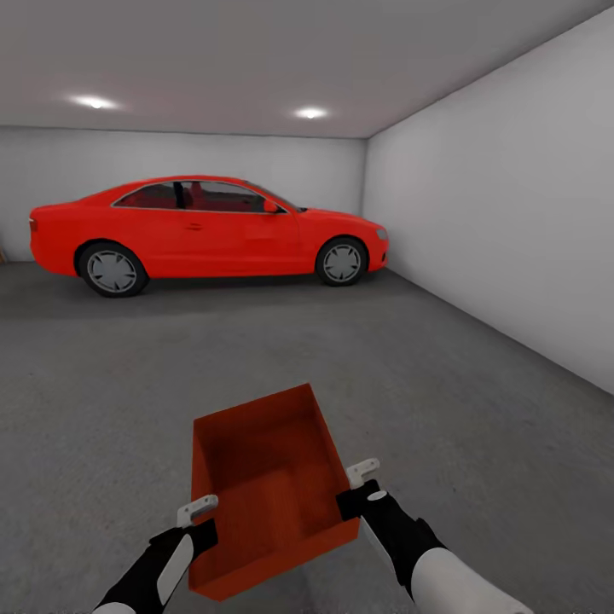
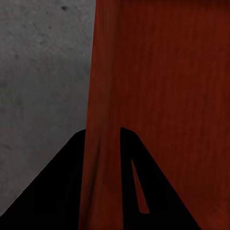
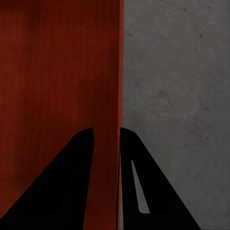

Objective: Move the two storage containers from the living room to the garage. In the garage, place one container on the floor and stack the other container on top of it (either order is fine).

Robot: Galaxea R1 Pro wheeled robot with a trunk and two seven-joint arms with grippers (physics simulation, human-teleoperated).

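Head view: my left jaws (image 1: 198,510) and right jaws (image 1: 362,474) each pinch a side wall of the orange-red open-top storage container (image 1: 269,486), lower centre, above the grey concrete floor (image 1: 477,409), red car (image 1: 209,232) beyond.

Black wrists and left gripper (image 1: 203,520), right gripper (image 1: 358,486), pale grey fingertips (image 1: 197,508), white forearm shells

The thin side wall of the orange-red storage container (image 3: 57,72) is clamped between the two black fingers (image 3: 67,191) of the right gripper (image 3: 106,136). Mottled grey concrete floor (image 3: 177,96) is seen beside it.
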